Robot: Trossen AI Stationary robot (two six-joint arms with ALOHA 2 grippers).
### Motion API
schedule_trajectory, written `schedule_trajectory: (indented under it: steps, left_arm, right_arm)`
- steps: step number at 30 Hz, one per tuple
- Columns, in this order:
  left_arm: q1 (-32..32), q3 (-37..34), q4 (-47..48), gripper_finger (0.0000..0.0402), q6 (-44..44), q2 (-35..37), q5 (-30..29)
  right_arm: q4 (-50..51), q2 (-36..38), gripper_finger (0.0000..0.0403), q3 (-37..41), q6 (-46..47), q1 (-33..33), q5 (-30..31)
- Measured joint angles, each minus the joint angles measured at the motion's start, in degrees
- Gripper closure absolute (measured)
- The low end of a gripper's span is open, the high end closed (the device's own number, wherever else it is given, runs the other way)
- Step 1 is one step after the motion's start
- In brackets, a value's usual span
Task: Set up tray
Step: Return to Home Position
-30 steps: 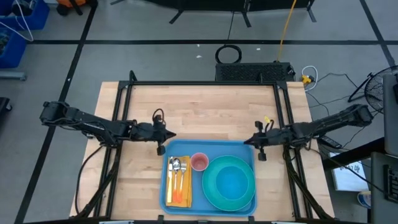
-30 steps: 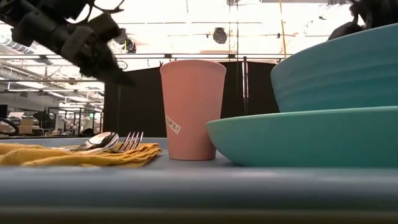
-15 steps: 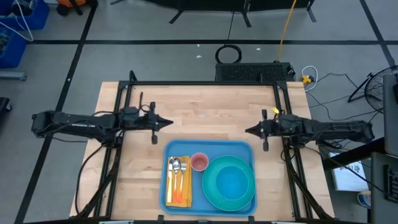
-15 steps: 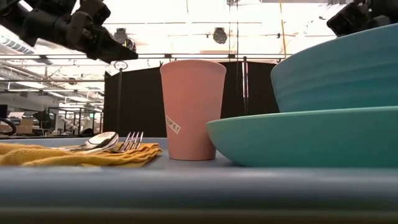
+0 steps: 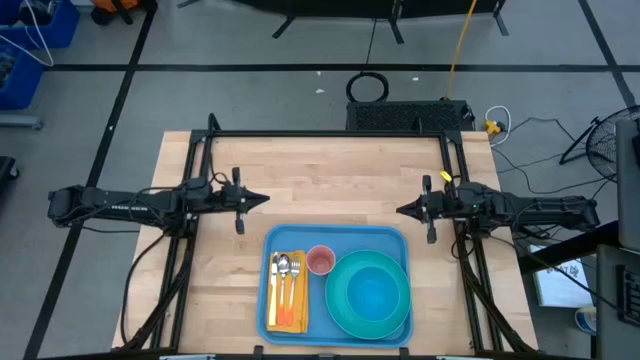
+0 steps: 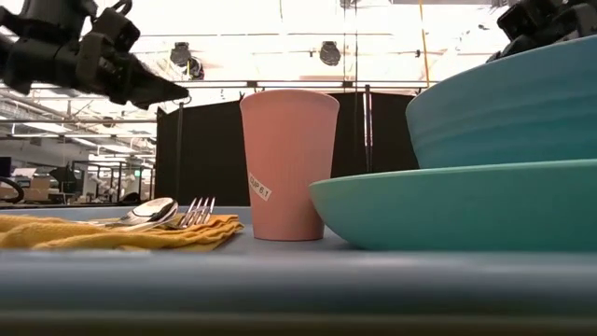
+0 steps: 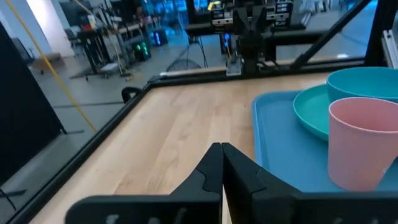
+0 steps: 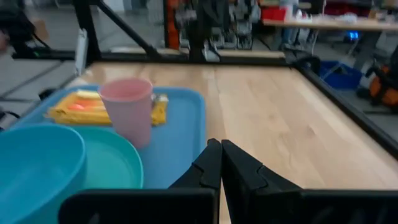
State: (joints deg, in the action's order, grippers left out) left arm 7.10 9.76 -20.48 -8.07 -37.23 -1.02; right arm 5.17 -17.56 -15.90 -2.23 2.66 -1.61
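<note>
High view: the wooden table [image 5: 320, 170] fills the middle, and the blue tray [image 5: 345, 240] lies flat on its near half, long side across, about midway between my two arms.

My left pincer [image 5: 263, 198] hangs over bare wood just off the tray's far left corner, pointing inward. In the left wrist view its fingers [image 7: 211, 171] are pressed flat together with nothing between them. My right pincer [image 5: 399, 210] sits just off the tray's far right corner, facing the other one. Its fingers [image 8: 211, 165] are likewise closed tight and empty. Neither one touches the tray.

Inside the tray, the round teal plate [image 5: 333, 285] takes up the right part. A teal bowl [image 5: 375, 295] sits on the plate.

A yellow napkin [image 5: 287, 318] lies along the tray's left side. A pink cup [image 5: 320, 261] stands upright between napkin and plate, toward the tray's far edge. On the napkin lie a spoon [image 5: 283, 267] and a fork [image 5: 295, 268], side by side, heads toward the tray's far edge, the fork nearer the cup.

In the low view the cup carries a small tilted white sticker [image 6: 258, 189]. Its print seems to read "CUP 6.1", though I cannot be sure.
</note>
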Motion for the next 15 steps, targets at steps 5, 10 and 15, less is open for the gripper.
schedule_trajectory:
  steps: [5,10,15]
  left_arm:
    - [0.83,-5.90,-3.66,0.0401,1.94,4.69,1.10]
    - [1.78,-9.22,-3.01,0.0401,4.16,8.17,1.18]
    - [1.87,-9.19,-0.92,0.0401,2.56,10.31,1.18]
  right_arm:
    - [-0.85,3.07,0.0403,-0.11,-0.29,0.02,0.08]
    - [-0.90,4.52,0.0403,-0.11,-0.28,0.02,1.79]
    - [-1.07,6.60,0.0403,-0.11,-1.76,0.08,3.43]
